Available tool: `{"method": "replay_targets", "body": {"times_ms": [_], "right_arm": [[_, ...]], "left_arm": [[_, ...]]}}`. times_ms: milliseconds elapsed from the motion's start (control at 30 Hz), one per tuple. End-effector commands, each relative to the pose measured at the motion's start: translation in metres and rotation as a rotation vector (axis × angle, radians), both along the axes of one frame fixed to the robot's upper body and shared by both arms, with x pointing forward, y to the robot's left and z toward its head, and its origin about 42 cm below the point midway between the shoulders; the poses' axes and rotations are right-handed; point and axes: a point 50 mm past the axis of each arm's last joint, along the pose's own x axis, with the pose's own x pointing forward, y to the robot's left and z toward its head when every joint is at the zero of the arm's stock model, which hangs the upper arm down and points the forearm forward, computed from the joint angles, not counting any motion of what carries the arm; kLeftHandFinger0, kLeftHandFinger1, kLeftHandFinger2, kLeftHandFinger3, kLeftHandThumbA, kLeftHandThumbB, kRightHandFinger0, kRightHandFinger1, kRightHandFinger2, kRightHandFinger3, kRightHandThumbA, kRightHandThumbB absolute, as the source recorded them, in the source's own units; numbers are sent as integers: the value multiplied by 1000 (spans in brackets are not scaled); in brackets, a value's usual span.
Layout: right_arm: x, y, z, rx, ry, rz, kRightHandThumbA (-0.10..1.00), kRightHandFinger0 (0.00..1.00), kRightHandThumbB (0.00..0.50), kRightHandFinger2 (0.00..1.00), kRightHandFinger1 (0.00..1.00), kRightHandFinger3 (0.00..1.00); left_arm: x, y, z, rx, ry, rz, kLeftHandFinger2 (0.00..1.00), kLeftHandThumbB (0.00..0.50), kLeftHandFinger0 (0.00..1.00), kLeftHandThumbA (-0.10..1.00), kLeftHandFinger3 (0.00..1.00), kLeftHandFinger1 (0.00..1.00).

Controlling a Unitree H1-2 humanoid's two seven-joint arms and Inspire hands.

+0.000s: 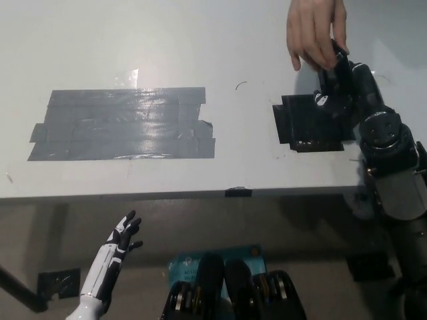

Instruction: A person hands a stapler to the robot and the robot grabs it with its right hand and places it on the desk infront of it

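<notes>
The black stapler (328, 77) is held above the desk's right side, over the far edge of a black tape patch (300, 125). My black right hand (345, 90) is wrapped round it, fingers closed on its body. A person's hand (313, 30) reaches in from the top edge and still touches the stapler's far end. Black on black hides most of the stapler's outline. My white left hand (120, 241) rests below the desk's front edge at the lower left, open with its fingers spread.
A large patch of grey tape (123, 123) lies on the white desk (220, 40) left of centre. The desk's front edge (200, 193) runs across the middle of the picture. My right forearm (393, 167) hangs over the desk's right corner.
</notes>
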Motion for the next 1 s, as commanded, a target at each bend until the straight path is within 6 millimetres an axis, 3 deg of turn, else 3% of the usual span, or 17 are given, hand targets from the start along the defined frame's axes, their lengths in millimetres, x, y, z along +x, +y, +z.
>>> {"method": "replay_targets", "body": {"times_ms": [0, 200, 300, 400, 467, 567, 667, 700, 733, 767, 833, 900, 967], "right_arm": [[1, -1, 36, 19, -117, -30, -100, 0, 149, 800, 409, 694], [-12, 6, 66, 38, -208, 3, -100, 13, 161, 829, 460, 738], [-19, 13, 87, 30, -263, 60, -100, 51, 144, 857, 514, 833], [-23, 22, 100, 12, -287, 132, -100, 63, 144, 840, 503, 865], [-26, 42, 109, -73, -283, 225, -100, 58, 139, 844, 489, 889], [-27, 52, 100, -136, -251, 268, -100, 48, 135, 868, 500, 900], [-26, 69, 74, -210, -174, 322, -100, 58, 121, 887, 515, 906], [-24, 74, 67, -228, -148, 337, -100, 122, 122, 762, 461, 848], [-24, 74, 67, -228, -148, 337, -100, 122, 122, 762, 461, 848], [-21, 82, 53, -258, -117, 370, -100, 18, 134, 685, 353, 803], [-16, 89, 34, -309, -65, 412, -100, 0, 133, 776, 388, 811], [-9, 93, 10, -400, -8, 466, -100, 0, 155, 829, 439, 803], [-5, 94, -1, -450, 15, 488, -100, 0, 162, 850, 469, 772]], "left_arm": [[5, 3, 12, 5, -50, -18, 1000, 445, 896, 1000, 1000, 1000], [5, 3, 13, -4, -52, -21, 1000, 455, 906, 1000, 1000, 1000], [7, 4, 13, 5, -50, -23, 1000, 464, 900, 1000, 1000, 1000], [5, 4, 12, 11, -51, -21, 1000, 467, 893, 1000, 1000, 1000], [5, 4, 13, 3, -54, -22, 1000, 458, 897, 1000, 1000, 1000], [3, 4, 11, 3, -46, -21, 1000, 459, 909, 1000, 1000, 1000], [5, 5, 12, 9, -53, -27, 1000, 462, 899, 1000, 1000, 1000], [5, 5, 12, 10, -50, -27, 1000, 470, 900, 1000, 1000, 1000], [5, 5, 12, 10, -50, -27, 1000, 470, 900, 1000, 1000, 1000], [6, 5, 12, 11, -48, -28, 1000, 476, 903, 1000, 1000, 1000], [6, 4, 11, 12, -52, -31, 1000, 461, 900, 1000, 1000, 1000], [6, 3, 11, 17, -53, -30, 1000, 464, 896, 1000, 1000, 1000], [6, 3, 12, 19, -54, -30, 1000, 464, 894, 1000, 1000, 1000]]}}
